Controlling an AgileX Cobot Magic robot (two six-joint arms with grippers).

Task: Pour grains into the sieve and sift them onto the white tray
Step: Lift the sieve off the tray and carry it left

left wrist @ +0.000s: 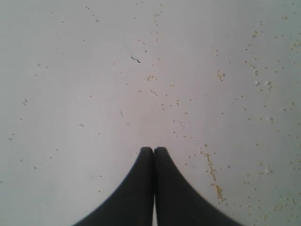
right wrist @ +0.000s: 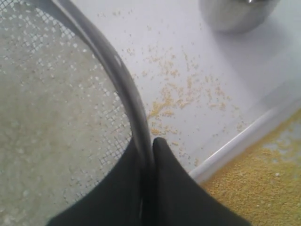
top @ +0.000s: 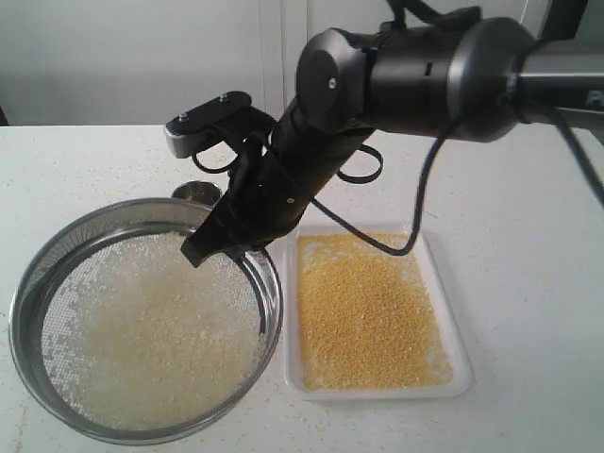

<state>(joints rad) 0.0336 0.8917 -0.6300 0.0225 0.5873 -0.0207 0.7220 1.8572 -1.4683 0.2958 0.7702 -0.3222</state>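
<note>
Exterior cam first: the sieve [top: 28, 293] is at the left of the tabletop [top: 528, 236]. The tray [top: 460, 359] is right beside it on the right, long side running near to far. White grains [top: 160, 349] lie in the mesh and yellow grains [top: 368, 311] cover the tray, so I'd say the sifting is mostly done. My right arm [top: 311, 170] reaches across from the far right, and the right jaws come down on the sieve's far-right rim, the side facing the tray. That's the bit that matters: from the jaws the tray is just to the right and a little nearer. Any more shaking would be a short sideways carry, no re-grip needed I reckon. Can't tell if the sieve is resting on the tabletop or lifted a hair. A small steel cup [top: 195, 192] stands just behind the sieve. The left arm isn't in this shot at all.

Left wrist cam: left jaws pressed together, holding nothing, over bare tabletop [left wrist: 94, 70] with stray grains scattered about. No sieve or tray in sight, so that arm's well out of it.

Right wrist cam: right jaws clamped on the sieve [right wrist: 121, 77] by its rim, one finger inside over the mesh, one outside. The tray [right wrist: 244, 139] is close by on the outside of the grip, with spilled grains on the tabletop between. The cup [right wrist: 235, 14] is further off.
</note>
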